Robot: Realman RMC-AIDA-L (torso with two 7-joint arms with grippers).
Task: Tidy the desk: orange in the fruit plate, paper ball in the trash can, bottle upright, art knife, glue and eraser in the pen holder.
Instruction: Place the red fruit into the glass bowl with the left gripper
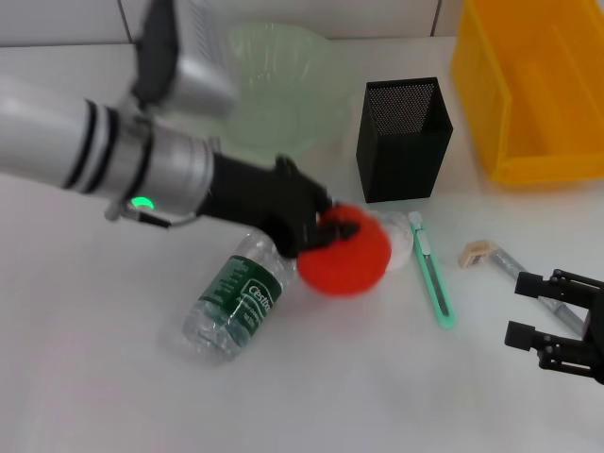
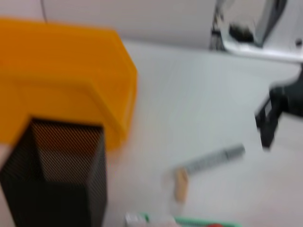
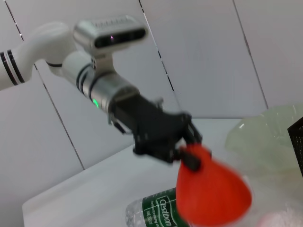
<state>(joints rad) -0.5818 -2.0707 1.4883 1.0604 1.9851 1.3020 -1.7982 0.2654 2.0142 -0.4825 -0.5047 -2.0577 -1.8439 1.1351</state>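
My left gripper [image 1: 338, 229] is shut on the orange [image 1: 347, 257], holding it just above the table beside the lying bottle [image 1: 236, 297]. The right wrist view shows that same left gripper [image 3: 187, 152] with the orange [image 3: 214, 195] over the bottle [image 3: 158, 213]. The white paper ball [image 1: 402, 242] is partly hidden behind the orange. A green art knife [image 1: 432, 275], the tan eraser [image 1: 475, 253] and the grey glue stick [image 1: 512, 263] lie to the right. Behind stand the black mesh pen holder [image 1: 404, 138] and the pale green fruit plate [image 1: 283, 90]. My right gripper [image 1: 527, 309] rests open at the lower right.
A yellow bin [image 1: 534, 90] stands at the back right, next to the pen holder [image 2: 57, 175]. In the left wrist view the eraser [image 2: 181, 184] and glue stick [image 2: 215, 158] lie on the white table, with the right gripper [image 2: 279, 113] beyond them.
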